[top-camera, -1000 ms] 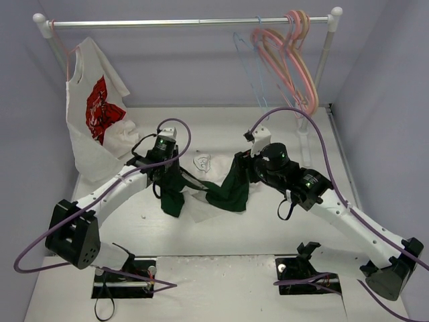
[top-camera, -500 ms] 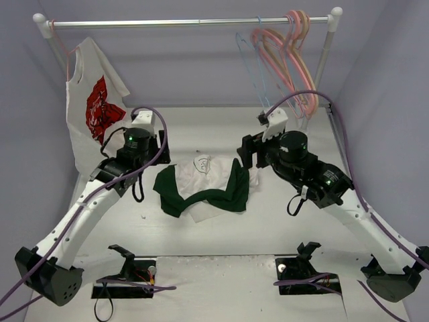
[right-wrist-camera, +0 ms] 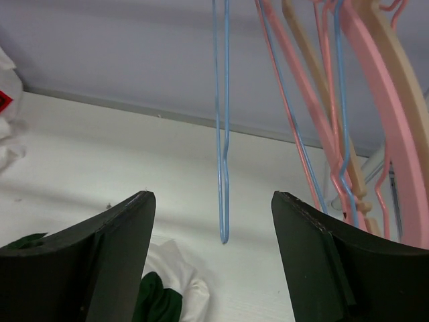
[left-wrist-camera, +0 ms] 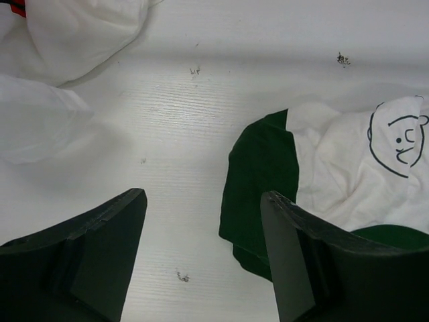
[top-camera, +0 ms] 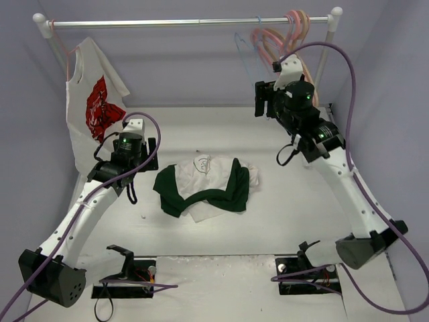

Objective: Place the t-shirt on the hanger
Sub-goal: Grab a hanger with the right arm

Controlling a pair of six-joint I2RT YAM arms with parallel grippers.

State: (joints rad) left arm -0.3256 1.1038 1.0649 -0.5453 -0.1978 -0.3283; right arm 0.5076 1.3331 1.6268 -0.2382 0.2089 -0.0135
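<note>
Two grippers: both have their jaws spread wide, with nothing held between them.
Left gripper: it hangs over the bare table, between the left edge and the middle. Its fingers point down at the tabletop.
Left gripper and cloth: in the left wrist view a dark green sleeve lies just beside the right-hand finger. The view does not show whether they touch.
T-shirt: it lies crumpled in a heap about the middle of the table. White cloth faces up, and the green sleeves are folded across its left and near sides. A small line-drawn face shows on the white part toward the far edge.
Right gripper: it is raised high above the far right part of the table, close to the rail.
Hanger: this thin, light-blue one hangs from the rail above the far edge, toward the far right corner. In the right wrist view its narrow lower end shows in the gap between the two fingers and touches neither.
Pink hangers: a bunch of thicker ones hangs just to the right of the blue hanger, by the rail's right post.
White shirt with red print: it hangs from the rail's left end. Its hem pools on the table near the far left corner.
</note>
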